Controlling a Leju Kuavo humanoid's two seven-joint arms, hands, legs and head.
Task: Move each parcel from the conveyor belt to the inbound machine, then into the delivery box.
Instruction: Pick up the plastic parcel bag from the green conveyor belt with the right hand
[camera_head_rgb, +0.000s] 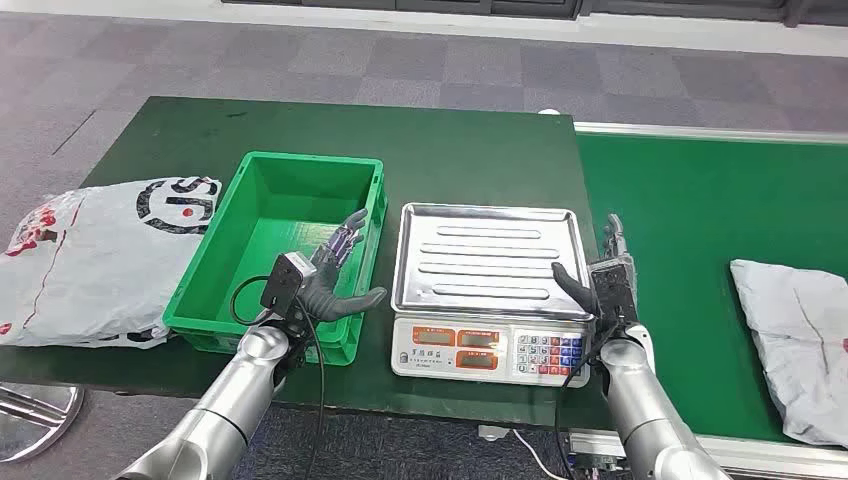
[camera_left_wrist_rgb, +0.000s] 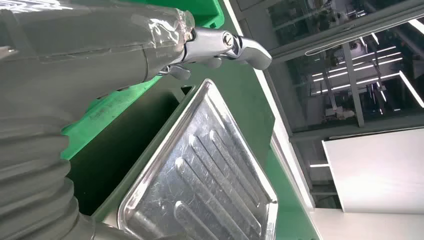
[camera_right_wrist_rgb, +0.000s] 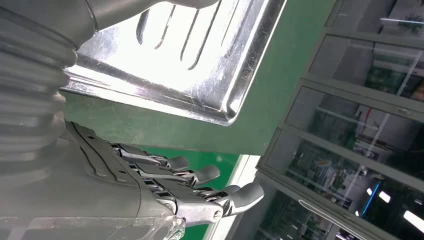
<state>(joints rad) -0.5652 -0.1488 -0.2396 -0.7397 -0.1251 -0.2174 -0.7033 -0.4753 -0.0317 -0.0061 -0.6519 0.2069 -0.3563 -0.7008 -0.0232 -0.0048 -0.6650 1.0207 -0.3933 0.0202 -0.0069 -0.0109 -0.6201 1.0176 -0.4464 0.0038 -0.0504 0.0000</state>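
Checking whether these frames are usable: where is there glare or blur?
Right wrist view: strong glare whitens the scale tray near its edge. Left wrist view: the tray shows streaky reflections, and the left hand is close and soft. Head view: evenly lit and sharp.

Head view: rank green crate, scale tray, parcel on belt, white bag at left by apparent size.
1. green crate and white bag: look alike, and the bag is cut by the frame edge, so unranked
3. scale tray
4. parcel on belt, also cut off

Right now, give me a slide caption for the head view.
Both hands, left and right, open beside the empty scale; green crate empty, parcel waiting on the conveyor.
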